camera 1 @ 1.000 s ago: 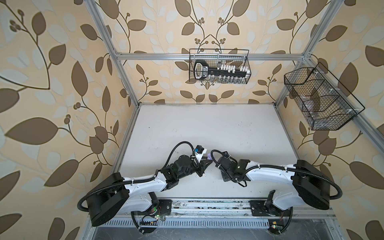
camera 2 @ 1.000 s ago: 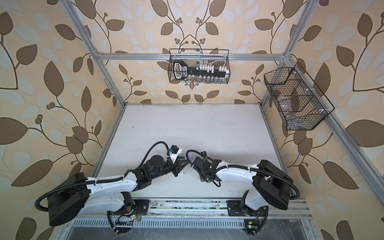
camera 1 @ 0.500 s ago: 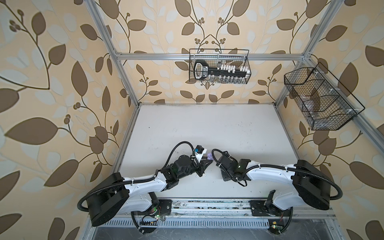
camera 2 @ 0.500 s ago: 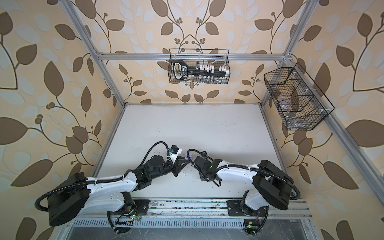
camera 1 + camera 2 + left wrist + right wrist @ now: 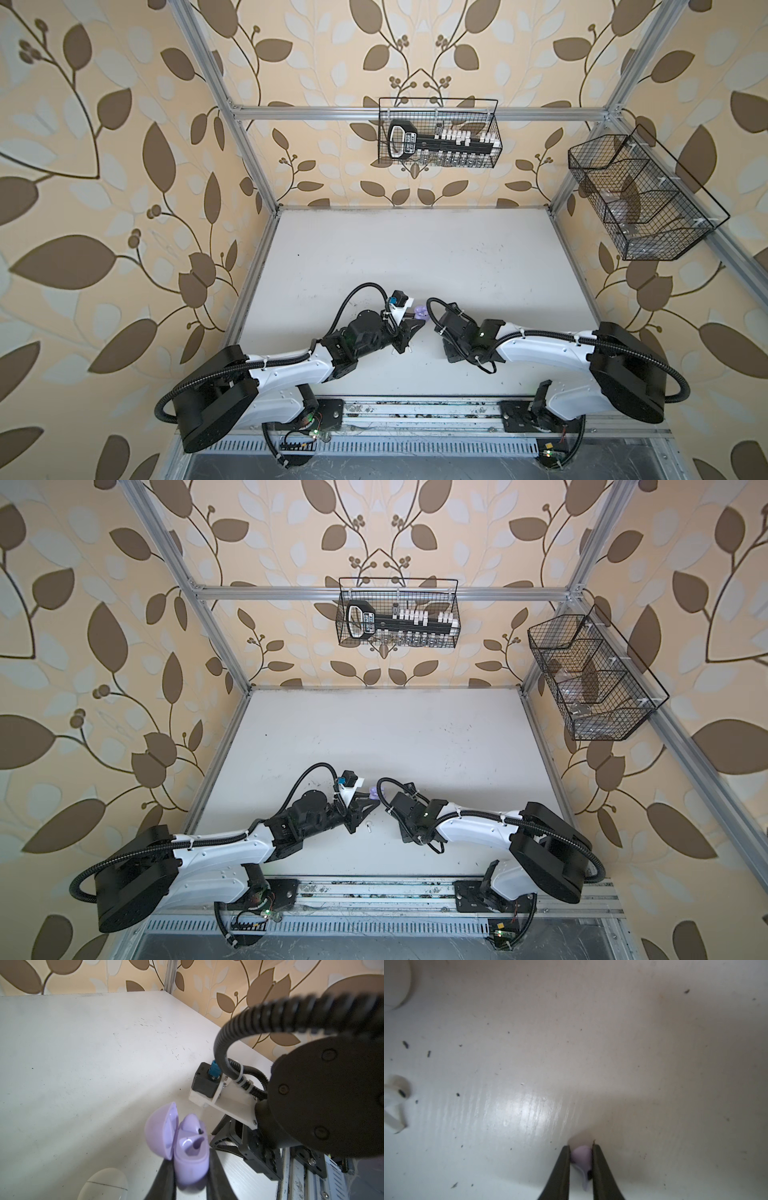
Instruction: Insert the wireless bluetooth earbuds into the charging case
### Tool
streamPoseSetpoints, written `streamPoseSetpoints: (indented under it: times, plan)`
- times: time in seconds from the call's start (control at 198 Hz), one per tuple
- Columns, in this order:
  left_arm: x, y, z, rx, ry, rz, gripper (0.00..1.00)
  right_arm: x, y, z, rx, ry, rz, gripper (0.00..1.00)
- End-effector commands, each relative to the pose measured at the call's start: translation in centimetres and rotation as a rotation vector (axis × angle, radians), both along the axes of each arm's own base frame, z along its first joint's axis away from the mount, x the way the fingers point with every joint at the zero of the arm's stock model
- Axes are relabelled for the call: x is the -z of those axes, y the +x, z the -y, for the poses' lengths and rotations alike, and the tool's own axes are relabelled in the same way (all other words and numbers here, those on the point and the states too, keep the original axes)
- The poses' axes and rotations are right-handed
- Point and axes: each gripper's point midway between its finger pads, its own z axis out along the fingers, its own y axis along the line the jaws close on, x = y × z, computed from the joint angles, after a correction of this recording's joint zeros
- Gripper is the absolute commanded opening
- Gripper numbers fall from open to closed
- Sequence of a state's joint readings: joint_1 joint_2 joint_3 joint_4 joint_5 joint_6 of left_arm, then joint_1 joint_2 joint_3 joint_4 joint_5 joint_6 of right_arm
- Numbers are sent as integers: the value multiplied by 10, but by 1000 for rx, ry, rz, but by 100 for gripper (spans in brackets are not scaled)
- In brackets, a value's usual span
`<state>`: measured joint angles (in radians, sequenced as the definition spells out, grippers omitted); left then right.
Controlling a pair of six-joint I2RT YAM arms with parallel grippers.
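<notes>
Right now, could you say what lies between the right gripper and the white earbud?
Only bare, speckled table separates the right gripper from the white earbud; the right wrist view shows it.

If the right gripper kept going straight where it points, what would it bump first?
Probably the table: the right gripper, shut on a lilac earbud, points at it. The white earbud lies aside.

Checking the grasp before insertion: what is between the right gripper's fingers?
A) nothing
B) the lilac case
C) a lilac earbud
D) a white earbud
C: the right wrist view shows the right gripper shut on a lilac earbud, with a white earbud lying loose, apart from it.
</notes>
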<state>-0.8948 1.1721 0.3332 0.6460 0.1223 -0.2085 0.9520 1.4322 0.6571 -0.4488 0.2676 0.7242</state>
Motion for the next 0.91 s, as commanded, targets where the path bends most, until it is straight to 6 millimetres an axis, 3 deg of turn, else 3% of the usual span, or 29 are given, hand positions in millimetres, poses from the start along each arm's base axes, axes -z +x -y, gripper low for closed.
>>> streamPoseSetpoints:
  times: [0.0,0.408,0.902]
  plan:
    - [-19,8,1,-16,-30,50,4,4,-8,10,3,-18,-25,16]
    - [-18,8,2,-10,-30,46,4,-27,11,-2,12,82,84,13]
    - [-17,8,3,-9,-29,41,4,-107,32,-27,6,354,354,12]
